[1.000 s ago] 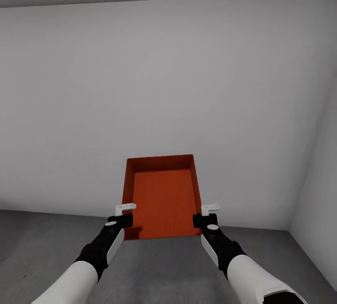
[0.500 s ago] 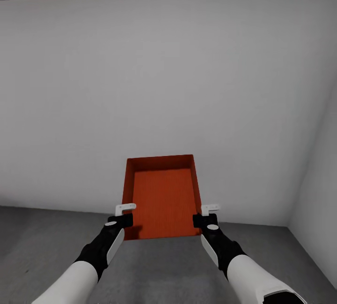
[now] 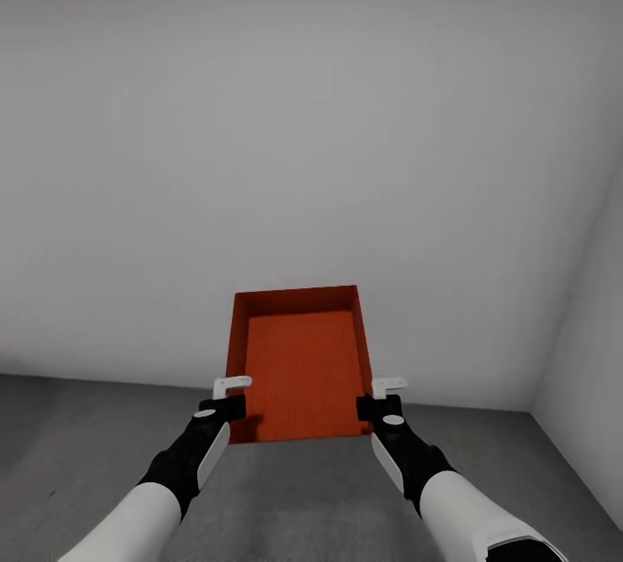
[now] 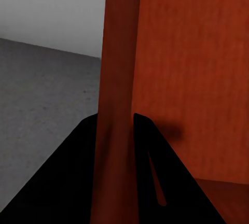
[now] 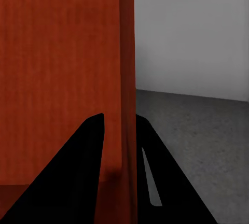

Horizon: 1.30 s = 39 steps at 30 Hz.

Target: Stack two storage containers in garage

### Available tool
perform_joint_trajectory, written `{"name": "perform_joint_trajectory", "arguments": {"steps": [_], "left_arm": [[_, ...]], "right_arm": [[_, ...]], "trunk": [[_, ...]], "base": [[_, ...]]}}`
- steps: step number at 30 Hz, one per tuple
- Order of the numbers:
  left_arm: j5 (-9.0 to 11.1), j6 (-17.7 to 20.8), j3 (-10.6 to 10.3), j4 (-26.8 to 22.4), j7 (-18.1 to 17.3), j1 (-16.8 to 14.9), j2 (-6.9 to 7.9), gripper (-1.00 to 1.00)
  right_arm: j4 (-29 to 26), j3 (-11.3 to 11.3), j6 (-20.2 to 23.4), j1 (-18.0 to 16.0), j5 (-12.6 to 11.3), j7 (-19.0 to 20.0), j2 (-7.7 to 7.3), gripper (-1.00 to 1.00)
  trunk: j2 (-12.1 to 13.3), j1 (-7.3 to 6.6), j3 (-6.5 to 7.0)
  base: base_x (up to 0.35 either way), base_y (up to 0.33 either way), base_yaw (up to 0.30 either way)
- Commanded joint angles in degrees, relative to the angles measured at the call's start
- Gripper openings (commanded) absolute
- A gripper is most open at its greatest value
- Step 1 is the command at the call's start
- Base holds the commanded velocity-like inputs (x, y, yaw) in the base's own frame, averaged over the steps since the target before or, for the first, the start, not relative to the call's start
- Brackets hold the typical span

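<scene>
The orange-red rectangular storage container (image 3: pixel 303 367), lidless and with low straight walls, is held in the air in front of the robot, above the dark grey concrete-like floor (image 3: pixel 294 501). Its inside bottom is finely ribbed and it holds nothing. The two black-and-white arms reach forward, angled inward, one on each side of the container's near end. The left gripper (image 3: pixel 232 397) is clamped on the left wall; in the left wrist view its dark fingers (image 4: pixel 150 162) sit on both sides of this wall (image 4: pixel 116 105). The right gripper (image 3: pixel 381 397) pinches the right wall (image 5: pixel 127 79) in the same way. Behind the container stands a plain white wall (image 3: pixel 303 129), and a second white wall (image 3: pixel 588 345) meets it in the far right corner.
</scene>
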Motion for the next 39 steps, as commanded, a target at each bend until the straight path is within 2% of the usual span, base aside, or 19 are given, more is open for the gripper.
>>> {"name": "perform_joint_trajectory", "arguments": {"steps": [1, 39], "left_arm": [[-0.42, -0.77, 0.65, -1.13, 0.54, -0.02, 0.08, -1.0], [-0.4, -0.78, 0.63, -1.03, 0.54, -0.02, 0.08, -1.0]], "right_arm": [[0.07, -0.59, 0.26, 0.01, -0.04, -0.59, -0.46, -1.0], [0.07, -0.51, 0.21, 0.01, 0.02, -0.59, -0.46, -1.0]], "trunk": [[-0.05, 0.01, -0.12], [-0.05, 0.01, -3.63]], "base": [[0.0, 0.0, 0.0], [0.0, 0.0, 0.0]]}}
